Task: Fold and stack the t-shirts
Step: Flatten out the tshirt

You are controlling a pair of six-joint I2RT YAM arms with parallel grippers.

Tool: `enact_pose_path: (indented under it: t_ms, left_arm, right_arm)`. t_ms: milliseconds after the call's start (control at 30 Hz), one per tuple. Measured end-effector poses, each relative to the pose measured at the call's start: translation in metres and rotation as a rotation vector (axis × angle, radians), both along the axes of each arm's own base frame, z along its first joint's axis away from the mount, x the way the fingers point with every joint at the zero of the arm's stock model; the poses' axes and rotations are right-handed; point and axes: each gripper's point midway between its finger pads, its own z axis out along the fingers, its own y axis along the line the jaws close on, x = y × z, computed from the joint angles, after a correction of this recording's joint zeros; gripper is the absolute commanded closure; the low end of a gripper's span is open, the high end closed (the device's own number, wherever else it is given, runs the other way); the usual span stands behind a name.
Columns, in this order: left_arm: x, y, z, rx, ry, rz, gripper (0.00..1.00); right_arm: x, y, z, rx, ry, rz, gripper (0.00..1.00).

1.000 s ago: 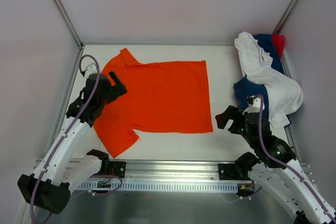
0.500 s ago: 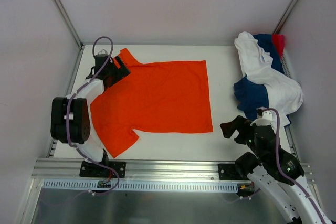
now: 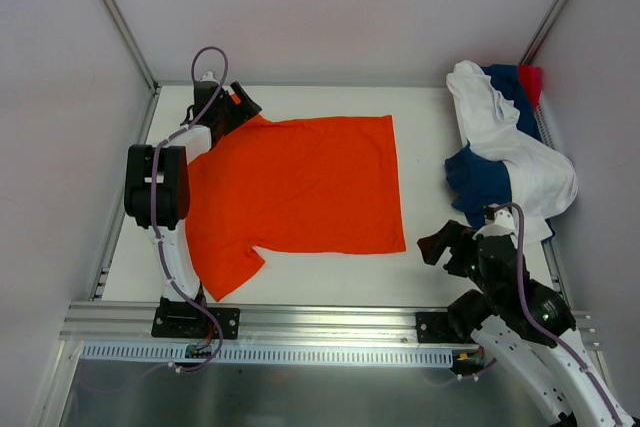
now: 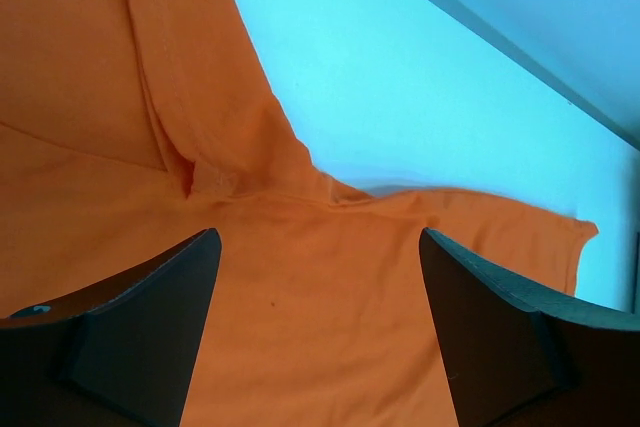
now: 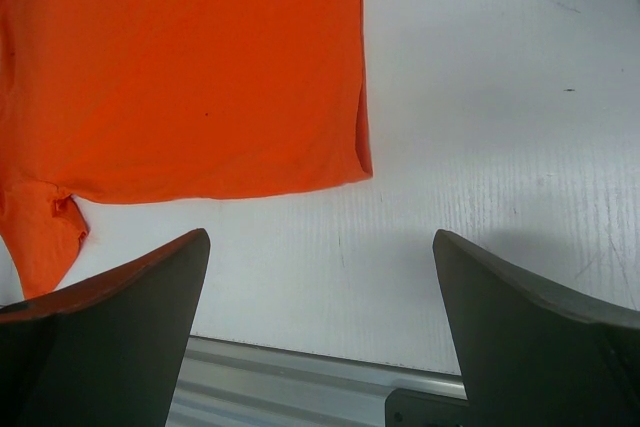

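- My left tool (image 3: 238, 107) sits at the far-left corner of the bench (image 3: 425, 137), over the far sleeve area of the orange t-shirt (image 3: 300, 192).
- In the left wrist view its jaws stand apart, with orange cloth lying flat between and below the fingers (image 4: 140, 332). Nothing is clamped. I cannot tell whether the fingertips touch the cloth.
- My right tool (image 3: 440, 244) hangs above bare bench just beside the shirt's near-right corner, jaws fully apart and holding nothing.
- In the right wrist view, the hem corner of the orange t-shirt (image 5: 190, 67) lies ahead and to the left of the right tool (image 5: 320, 247).
- The orange t-shirt is spread flat across the left and middle of the bench, with one sleeve toward the near edge.
- The white t-shirt (image 3: 510, 142), navy t-shirt (image 3: 470, 177) and red-pink t-shirt (image 3: 531, 77) lie heaped along the right edge, well apart from the orange one.
- No item lies between either tool and the orange cloth.
- Compared with one second ago, my left arm has swung from the shirt's left edge to its far sleeve, and the jaws have narrowed slightly. My right tool has drawn back a little toward the near edge. The shirts have not shifted.
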Motion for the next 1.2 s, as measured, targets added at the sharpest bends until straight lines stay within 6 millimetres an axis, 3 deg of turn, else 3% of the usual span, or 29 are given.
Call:
enact_pose_path:
  t_ms: [433, 733, 967, 1200]
  left_arm:
    - [0.011, 0.023, -0.032, 0.079, 0.071, 0.115, 0.21]
    - [0.035, 0.028, -0.047, 0.067, 0.076, 0.120, 0.24]
    - [0.047, 0.025, -0.053, 0.044, 0.072, 0.120, 0.33]
    - [0.049, 0.021, -0.060, 0.023, 0.082, 0.111, 0.53]
  right_arm:
    - [0.010, 0.007, -0.013, -0.038, 0.050, 0.002, 0.00]
    - [0.010, 0.007, -0.019, -0.044, 0.058, 0.002, 0.01]
    - [0.011, 0.007, -0.022, -0.052, 0.063, 0.004, 0.01]
    - [0.016, 0.011, -0.037, -0.080, 0.096, 0.007, 0.01]
